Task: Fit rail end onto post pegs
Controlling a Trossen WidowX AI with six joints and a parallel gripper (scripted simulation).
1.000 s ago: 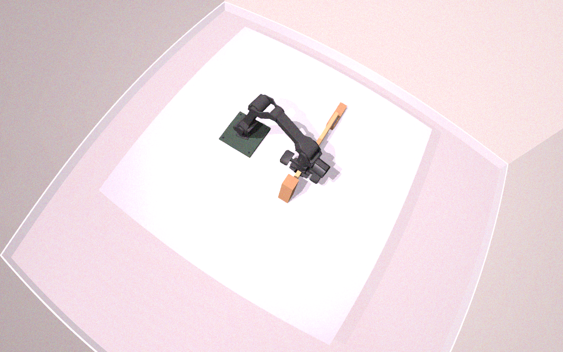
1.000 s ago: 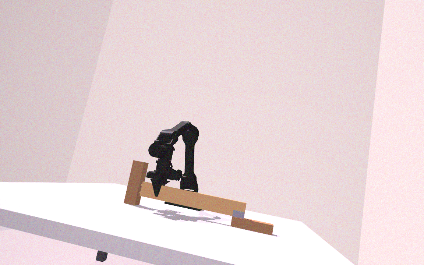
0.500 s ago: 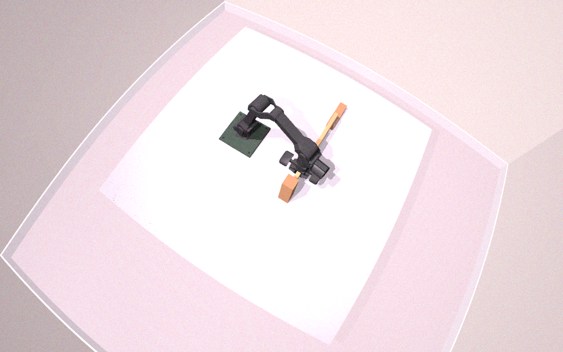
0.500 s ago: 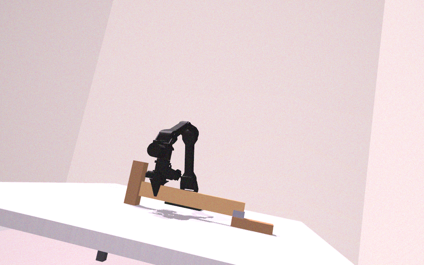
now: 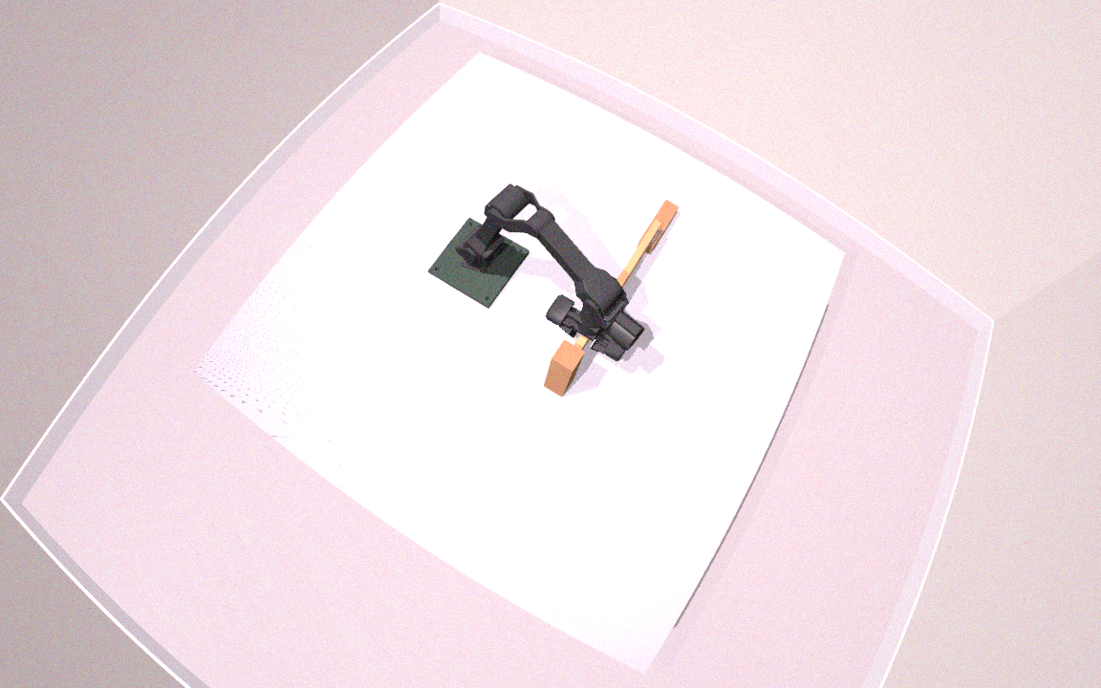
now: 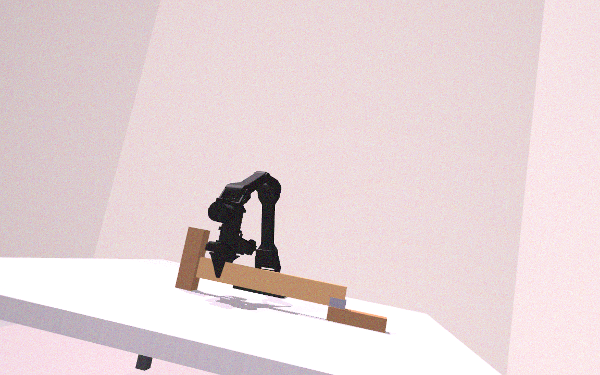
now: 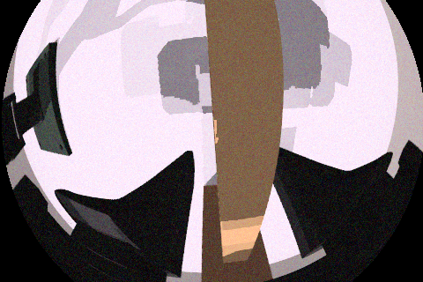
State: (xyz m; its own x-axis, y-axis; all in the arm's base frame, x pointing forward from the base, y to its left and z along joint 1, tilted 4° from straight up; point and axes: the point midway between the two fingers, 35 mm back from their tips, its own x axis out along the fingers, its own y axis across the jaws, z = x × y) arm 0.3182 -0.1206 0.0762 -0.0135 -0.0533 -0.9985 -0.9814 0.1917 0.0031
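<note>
The tan bed rail (image 5: 636, 262) (image 6: 283, 284) (image 7: 244, 75) looks level in the exterior view. Its near end is against the brown post (image 5: 563, 374) (image 6: 190, 259) (image 7: 211, 238), with no gap or pegs visible between them. Its far end sits in the grey bracket (image 6: 337, 303) on the low footboard block (image 5: 669, 212) (image 6: 362, 319). My gripper (image 5: 585, 337) (image 6: 220, 272) (image 7: 236, 150) is open, its fingers astride the rail close to the post. In the wrist view a gap shows on the left finger's side; the right fingertip appears very near the rail. The peg holes are hidden.
The arm's dark base plate (image 5: 494, 287) (image 7: 53, 134) is on the white table (image 5: 418, 401) (image 6: 106, 298), to one side of the rail. The post stands taller than the rail, right beside the gripper. The arm reaches over the rail from the base side.
</note>
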